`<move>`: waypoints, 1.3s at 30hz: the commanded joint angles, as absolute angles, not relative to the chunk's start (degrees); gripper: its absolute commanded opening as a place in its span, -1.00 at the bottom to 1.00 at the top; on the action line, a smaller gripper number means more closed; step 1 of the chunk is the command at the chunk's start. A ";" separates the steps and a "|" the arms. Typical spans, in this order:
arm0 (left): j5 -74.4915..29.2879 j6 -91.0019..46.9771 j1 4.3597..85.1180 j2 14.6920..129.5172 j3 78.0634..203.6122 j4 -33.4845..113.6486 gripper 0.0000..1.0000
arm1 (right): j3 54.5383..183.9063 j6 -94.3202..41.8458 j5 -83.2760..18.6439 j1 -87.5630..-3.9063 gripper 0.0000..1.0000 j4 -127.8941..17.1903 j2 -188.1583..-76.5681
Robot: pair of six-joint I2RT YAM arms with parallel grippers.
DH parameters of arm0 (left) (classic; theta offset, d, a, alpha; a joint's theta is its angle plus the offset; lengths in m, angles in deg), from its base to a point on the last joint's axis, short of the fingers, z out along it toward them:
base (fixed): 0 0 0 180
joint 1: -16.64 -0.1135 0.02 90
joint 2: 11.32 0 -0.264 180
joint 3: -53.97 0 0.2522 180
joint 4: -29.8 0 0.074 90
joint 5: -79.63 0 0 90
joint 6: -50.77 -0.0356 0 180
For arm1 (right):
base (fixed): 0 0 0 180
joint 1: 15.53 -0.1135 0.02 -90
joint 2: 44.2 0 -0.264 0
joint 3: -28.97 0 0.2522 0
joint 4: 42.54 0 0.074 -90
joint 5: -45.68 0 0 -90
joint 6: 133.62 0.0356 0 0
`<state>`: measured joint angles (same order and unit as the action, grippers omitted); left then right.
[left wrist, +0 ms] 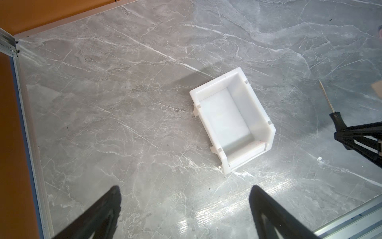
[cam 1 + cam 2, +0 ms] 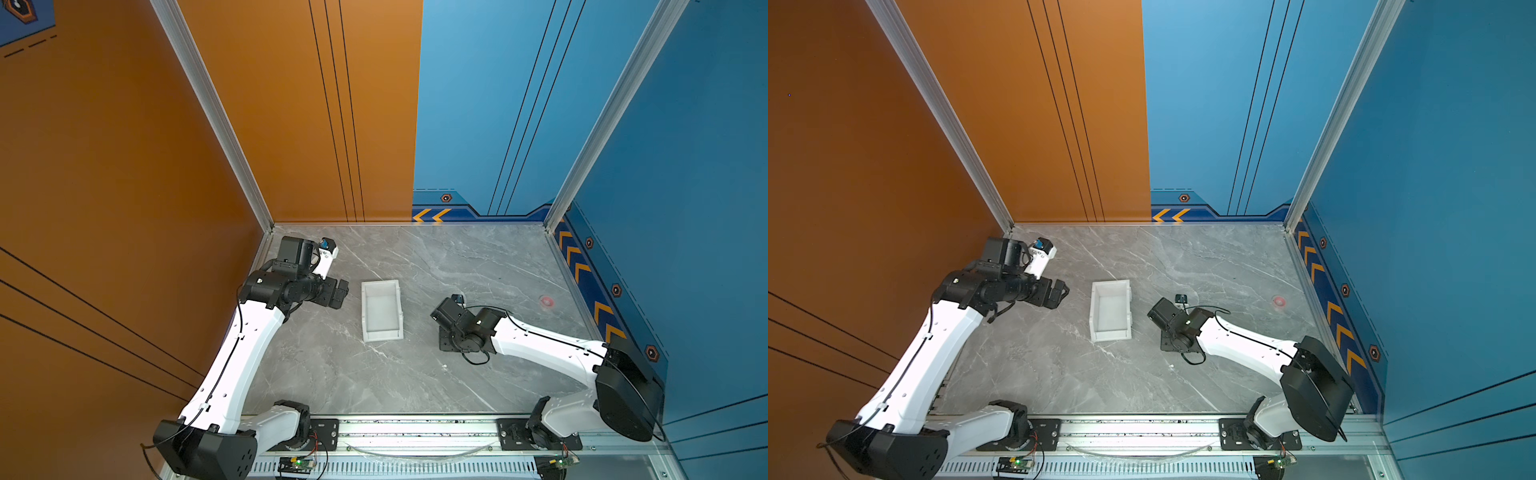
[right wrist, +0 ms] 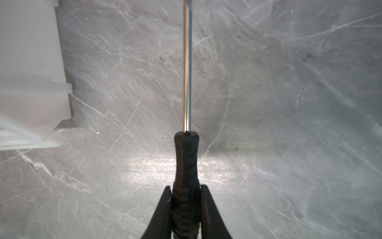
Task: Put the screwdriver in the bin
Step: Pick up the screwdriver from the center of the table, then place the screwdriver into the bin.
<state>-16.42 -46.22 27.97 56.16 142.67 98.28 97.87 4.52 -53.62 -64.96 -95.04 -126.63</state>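
The white bin (image 2: 381, 311) (image 2: 1111, 312) lies empty on the grey marble table, between the two arms in both top views. My right gripper (image 3: 185, 187) is shut on the black ribbed handle of the screwdriver (image 3: 186, 157), just to the right of the bin (image 3: 31, 72). Its thin metal shaft points out ahead over the table. The left wrist view shows the screwdriver (image 1: 337, 119) low over the table beside the bin (image 1: 231, 122). In both top views my right wrist (image 2: 461, 328) hides it. My left gripper (image 2: 338, 293) (image 1: 185, 190) hangs open and empty left of the bin.
A small red round thing (image 2: 547, 301) (image 2: 1279, 301) lies near the right wall. A tiny white speck (image 2: 444, 366) sits in front of the right arm. Orange and blue walls close in the table on three sides, and a metal rail (image 2: 415, 432) runs along the front.
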 commanded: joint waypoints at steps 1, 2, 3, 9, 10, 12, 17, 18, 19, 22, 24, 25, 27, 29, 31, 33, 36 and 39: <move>-16.98 -47.43 28.29 54.65 141.70 98.98 0.96 | 102.79 0.53 -55.74 -64.59 -0.63 -99.07 -127.40; -17.49 -47.04 28.25 54.51 141.44 98.99 0.96 | 104.08 -0.01 -56.03 -64.80 -0.63 -99.62 -127.90; -18.10 -46.62 28.27 54.35 141.07 98.96 0.96 | 105.33 -0.39 -56.27 -64.92 -0.63 -100.08 -128.25; -20.61 -46.35 28.07 54.16 139.87 98.93 0.96 | 113.12 -3.09 -55.59 -66.05 -0.64 -101.38 -132.00; -20.38 -46.43 28.10 54.00 139.96 98.97 0.96 | 114.61 -3.56 -55.40 -66.30 -0.64 -101.55 -132.87; -20.39 -46.38 28.02 53.80 140.16 98.94 0.96 | 117.14 -4.40 -54.80 -66.97 -0.64 -101.57 -134.40; -21.55 -45.70 27.31 53.72 140.51 98.85 0.96 | 124.05 -6.59 -54.11 -69.31 -0.64 -102.54 -138.73; -21.67 -45.56 27.16 53.71 140.59 98.85 0.96 | 125.50 -7.01 -54.03 -69.85 -0.64 -102.78 -139.55; -21.71 -45.50 26.95 53.79 140.67 98.86 0.96 | 126.95 -7.36 -53.95 -70.33 -0.64 -103.01 -140.56; -21.78 -45.17 26.25 53.63 141.18 98.90 0.96 | 130.24 -8.15 -52.91 -71.40 -0.64 -103.11 -143.30; -21.96 -44.99 25.80 53.41 141.48 98.85 0.96 | 131.99 -8.71 -51.99 -72.04 -0.64 -103.09 -145.16; -22.19 -44.91 25.41 53.21 141.55 98.87 0.96 | 132.87 -8.98 -51.75 -72.45 -0.64 -103.14 -146.24; -22.62 -44.64 24.88 52.93 141.59 98.87 0.95 | 134.51 -9.56 -51.35 -73.04 -0.64 -103.11 -148.27; -23.04 -44.39 24.40 52.67 141.53 98.85 0.96 | 136.04 -10.15 -50.98 -73.60 -0.64 -103.13 -150.31; -23.58 -44.19 23.88 52.36 141.56 98.89 0.96 | 137.68 -10.56 -50.69 -73.98 -0.64 -103.09 -152.47; -24.18 -44.21 23.59 52.05 141.73 98.87 0.96 | 139.04 -10.88 -50.14 -74.10 -0.64 -103.14 -154.16; -25.43 -44.51 23.00 51.59 141.44 98.87 0.96 | 140.82 -11.63 -49.44 -74.35 -0.64 -103.09 -156.41; -27.49 -44.52 22.71 51.30 140.65 98.86 0.96 | 142.08 -12.32 -49.15 -74.33 -0.64 -103.14 -158.26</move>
<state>-24.04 -45.21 23.16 52.29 140.55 98.28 139.74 -10.61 -49.99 -74.14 -101.34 -157.06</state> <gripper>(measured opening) 0.978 0.211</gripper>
